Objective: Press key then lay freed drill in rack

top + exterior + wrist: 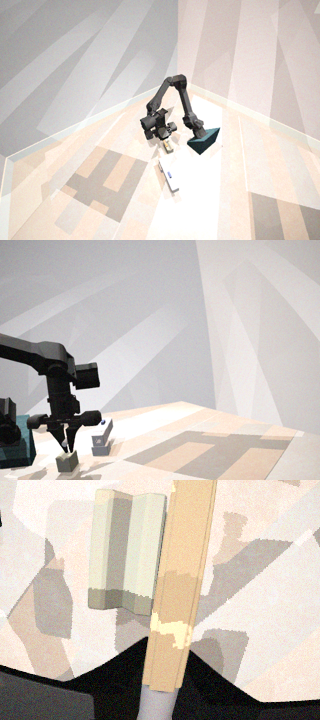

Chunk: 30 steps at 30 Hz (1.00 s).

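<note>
1. The drill [165, 143] [64, 442] [182, 570] was out of the white housing [172, 182] [108, 429] and near the rack [169, 149] [68, 463] [142, 550]. The gripper [163, 139] [69, 451] [160, 646] had it pinched by its grey end; whether it touched the rack could not be told.

2. The likeliest fault was a sideways miss. The wrist view showed the tan body beside the groove, over the rack's right edge; lowered on that line, it would probably have landed on the rim and rolled off outside.

3. The drill also slanted slightly against the groove. Without a small turn, one end might have seated while the other rode up a wall.

4. The hold was close to one end, with a long body reaching out beyond the fingers. A knock at the far end could have twisted it in the grip.

5. The fingertips stood close above the rack in the exterior view. Coming down too far, they could have struck or shoved it.

6. Letting go too high risked a bounce. The blue key [169, 174] [103, 422] seemed to need nothing more.
</note>
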{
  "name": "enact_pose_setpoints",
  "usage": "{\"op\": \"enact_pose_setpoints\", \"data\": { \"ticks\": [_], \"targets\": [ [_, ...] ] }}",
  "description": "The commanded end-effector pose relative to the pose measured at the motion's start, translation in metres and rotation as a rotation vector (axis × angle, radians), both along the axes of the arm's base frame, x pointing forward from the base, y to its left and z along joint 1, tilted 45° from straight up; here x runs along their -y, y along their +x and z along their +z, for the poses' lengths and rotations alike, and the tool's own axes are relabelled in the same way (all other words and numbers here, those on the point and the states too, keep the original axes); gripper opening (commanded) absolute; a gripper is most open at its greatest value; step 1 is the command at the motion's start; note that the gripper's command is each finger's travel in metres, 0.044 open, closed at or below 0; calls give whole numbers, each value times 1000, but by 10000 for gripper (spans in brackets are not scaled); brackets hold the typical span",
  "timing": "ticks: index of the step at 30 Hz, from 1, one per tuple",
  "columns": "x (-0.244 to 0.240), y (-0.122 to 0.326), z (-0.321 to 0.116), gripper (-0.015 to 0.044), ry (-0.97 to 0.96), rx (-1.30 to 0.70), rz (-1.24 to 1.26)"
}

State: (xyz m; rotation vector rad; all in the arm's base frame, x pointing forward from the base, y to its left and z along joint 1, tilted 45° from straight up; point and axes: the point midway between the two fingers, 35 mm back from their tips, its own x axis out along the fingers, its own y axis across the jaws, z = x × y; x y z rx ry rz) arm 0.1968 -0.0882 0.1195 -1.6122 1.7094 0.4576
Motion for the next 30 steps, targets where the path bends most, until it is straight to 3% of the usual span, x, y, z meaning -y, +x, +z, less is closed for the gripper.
{"op": "enact_pose_setpoints", "data": {
  "ticks": [1, 30],
  "targets": [
    [0, -9, -1, 0, -2, -2, -3],
    [17, -26, -19, 0, -3, -2, -3]
  ]
}}
